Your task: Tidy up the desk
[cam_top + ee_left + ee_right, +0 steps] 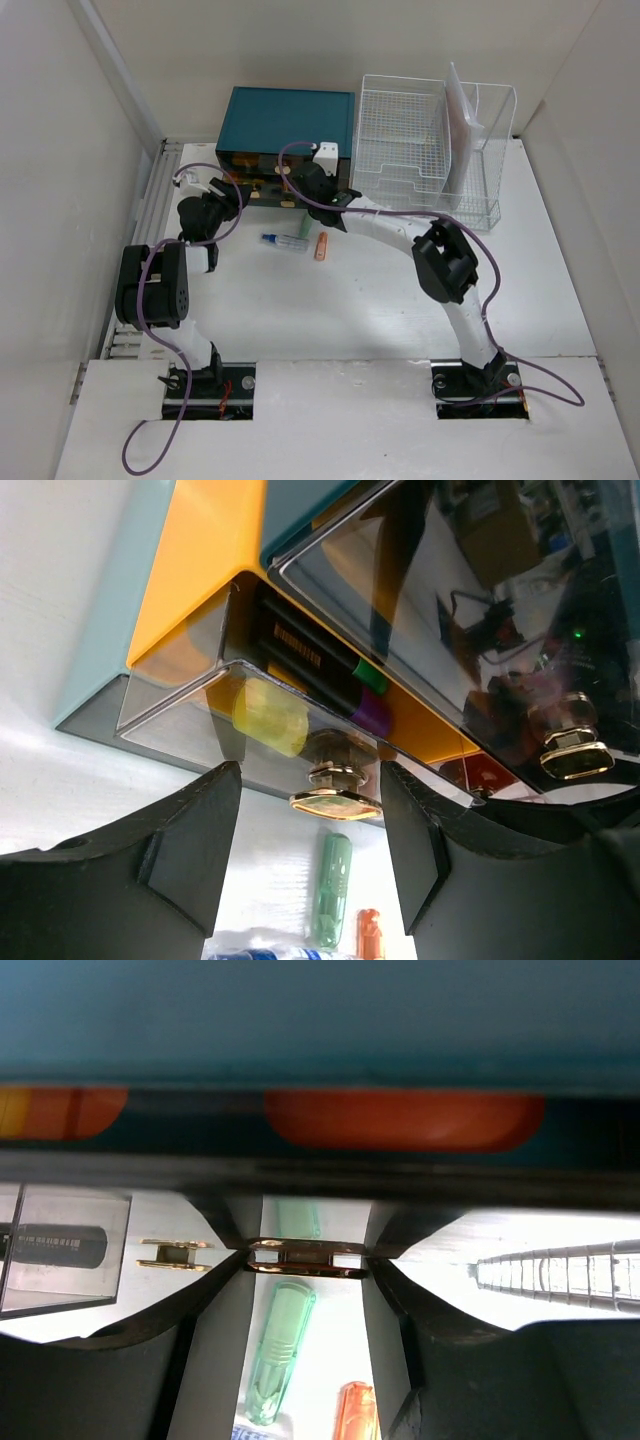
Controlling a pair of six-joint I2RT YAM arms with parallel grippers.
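The right claw (pixel 305 1265) was closing on a brass drawer pull (pixel 300 1254) at the front of the teal cabinet (pixel 290 115), its fingertips at both ends of the pull. The left claw (pixel 310 780) stood released, its jaws apart on either side of a second brass pull (pixel 335 802) on a clear drawer (pixel 190 715) that sat partly out of the cabinet with dark markers (pixel 310 665) inside. The white bench (pixel 330 310) carried the cabinet at its far edge beside a white wire basket (pixel 410 150), and a green pen (pixel 280 1355) and an orange pen (pixel 355 1410) lay loose on it just in front of the cabinet.
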